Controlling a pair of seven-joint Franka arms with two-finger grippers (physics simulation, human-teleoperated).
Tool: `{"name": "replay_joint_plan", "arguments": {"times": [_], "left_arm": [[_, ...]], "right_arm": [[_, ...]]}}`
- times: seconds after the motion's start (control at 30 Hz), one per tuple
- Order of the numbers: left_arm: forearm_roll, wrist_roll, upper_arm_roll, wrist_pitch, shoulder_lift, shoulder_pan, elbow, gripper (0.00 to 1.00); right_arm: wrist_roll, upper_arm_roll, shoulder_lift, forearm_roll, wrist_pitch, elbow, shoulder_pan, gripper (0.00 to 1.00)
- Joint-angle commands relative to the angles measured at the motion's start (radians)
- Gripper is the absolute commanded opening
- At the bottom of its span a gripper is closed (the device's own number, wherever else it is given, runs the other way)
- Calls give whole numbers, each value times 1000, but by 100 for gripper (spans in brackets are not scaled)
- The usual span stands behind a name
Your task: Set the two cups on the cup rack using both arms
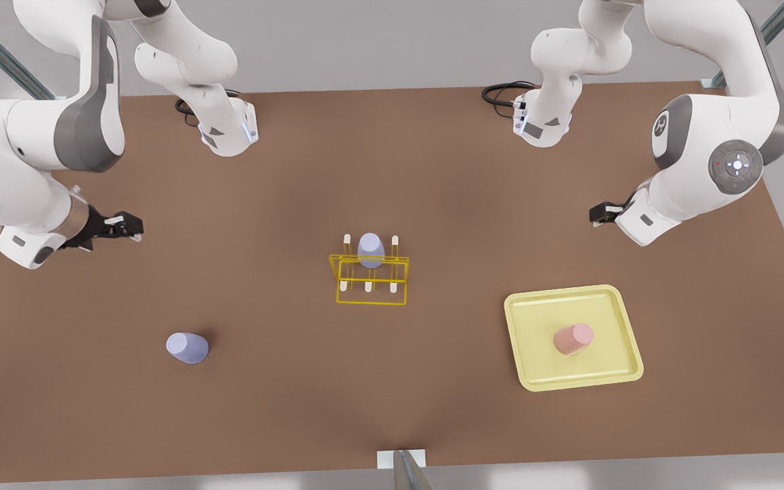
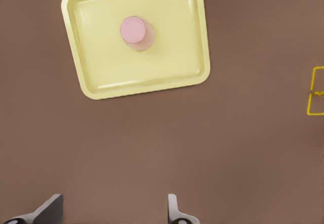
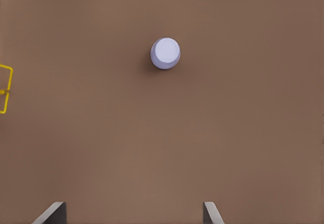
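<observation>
A pale lavender cup (image 1: 188, 348) (image 3: 165, 53) stands on the brown table at the front view's left. A pale pink cup (image 1: 573, 338) (image 2: 135, 32) stands inside a pale yellow tray (image 1: 521, 340) (image 2: 91, 82) at the front view's right. The yellow wire cup rack (image 1: 371, 280) (image 2: 316, 92) (image 3: 10, 80) sits mid-table, with a second lavender cup (image 1: 371, 249) on a back peg. My right gripper (image 1: 126, 224) (image 3: 131, 215) hovers open, well behind the loose lavender cup. My left gripper (image 1: 603, 212) (image 2: 111, 214) hovers open behind the tray. Neither holds anything.
Both arm bases (image 1: 229, 133) (image 1: 542, 122) stand at the table's far edge with black cables beside them. A small grey mount (image 1: 402, 463) sits at the near edge. Bare brown tabletop lies between the rack and each cup.
</observation>
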Motion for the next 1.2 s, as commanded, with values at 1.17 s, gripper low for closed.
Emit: {"name": "replay_joint_plan", "arguments": {"times": [1.17], "left_arm": [[5,25,20,686,674,30,179,100]], "right_arm": [[217,0,644,2,617,-7,-30,100]]}}
